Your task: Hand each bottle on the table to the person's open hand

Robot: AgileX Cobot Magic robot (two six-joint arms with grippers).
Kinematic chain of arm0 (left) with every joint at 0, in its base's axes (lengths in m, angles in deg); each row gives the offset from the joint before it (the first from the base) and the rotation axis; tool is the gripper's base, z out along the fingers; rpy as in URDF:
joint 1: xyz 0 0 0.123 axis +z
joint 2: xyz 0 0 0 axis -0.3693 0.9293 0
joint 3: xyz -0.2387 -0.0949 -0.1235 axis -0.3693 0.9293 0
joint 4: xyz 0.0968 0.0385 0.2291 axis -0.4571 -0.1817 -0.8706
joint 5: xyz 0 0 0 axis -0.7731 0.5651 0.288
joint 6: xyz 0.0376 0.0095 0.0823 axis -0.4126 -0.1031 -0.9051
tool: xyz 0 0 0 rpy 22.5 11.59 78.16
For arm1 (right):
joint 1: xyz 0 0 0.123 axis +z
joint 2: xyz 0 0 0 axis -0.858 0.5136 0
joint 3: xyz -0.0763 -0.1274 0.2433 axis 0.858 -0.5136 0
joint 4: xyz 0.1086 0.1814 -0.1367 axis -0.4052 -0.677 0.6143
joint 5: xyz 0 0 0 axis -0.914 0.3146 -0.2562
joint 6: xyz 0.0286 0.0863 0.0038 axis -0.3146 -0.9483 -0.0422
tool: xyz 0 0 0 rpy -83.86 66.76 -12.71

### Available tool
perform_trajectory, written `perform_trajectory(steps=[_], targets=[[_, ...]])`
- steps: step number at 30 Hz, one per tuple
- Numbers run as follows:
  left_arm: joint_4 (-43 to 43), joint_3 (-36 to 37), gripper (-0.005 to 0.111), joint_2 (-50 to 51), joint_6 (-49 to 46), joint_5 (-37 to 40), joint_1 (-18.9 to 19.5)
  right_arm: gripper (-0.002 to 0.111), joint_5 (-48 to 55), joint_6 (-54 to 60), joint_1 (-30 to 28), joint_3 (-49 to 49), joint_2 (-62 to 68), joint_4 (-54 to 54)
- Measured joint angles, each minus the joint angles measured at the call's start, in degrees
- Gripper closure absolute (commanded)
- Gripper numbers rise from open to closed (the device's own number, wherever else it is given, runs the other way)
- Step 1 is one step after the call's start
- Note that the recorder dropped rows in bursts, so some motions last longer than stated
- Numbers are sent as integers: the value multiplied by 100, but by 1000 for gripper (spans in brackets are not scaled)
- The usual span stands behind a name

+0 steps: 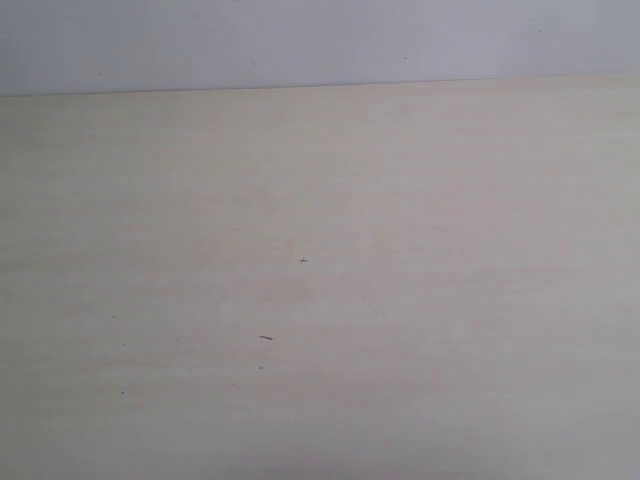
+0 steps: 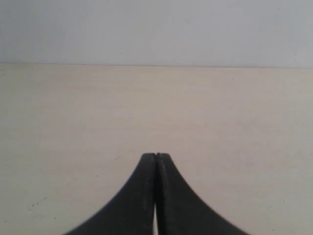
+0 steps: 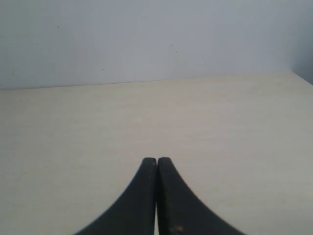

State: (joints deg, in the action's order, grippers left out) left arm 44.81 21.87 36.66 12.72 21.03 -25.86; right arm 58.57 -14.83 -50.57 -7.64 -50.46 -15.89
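Closed left claw (image 2: 156, 156) and right claw (image 3: 156, 160) over the counter (image 1: 420, 200); no bottles in view, so a reach could miss.

Wide pale beige table (image 1: 420, 250), faint wood grain, a few tiny dark specks (image 1: 266, 338) near its middle

The wide pale beige wood-grain table (image 1: 420, 200) ran past three edges of the exterior view. Near the table's middle, tiny dark specks (image 1: 266, 338) were too small to identify. Picture edges cut off the curved black left gripper (image 2: 156, 155) and right gripper (image 3: 156, 159).
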Motion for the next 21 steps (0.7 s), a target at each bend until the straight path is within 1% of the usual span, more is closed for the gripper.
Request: perform_trajectory(steps=[5, 10, 21], targets=[[0, 0, 107, -101, 12, 36, 0, 108, 0, 0, 0, 0, 0, 0], [0, 0, 107, -284, 25, 444, 0, 108, 2, 0, 0, 0, 0, 0], [0, 0, 107, -284, 47, 507, 0, 108, 2, 0, 0, 0, 0, 0]])
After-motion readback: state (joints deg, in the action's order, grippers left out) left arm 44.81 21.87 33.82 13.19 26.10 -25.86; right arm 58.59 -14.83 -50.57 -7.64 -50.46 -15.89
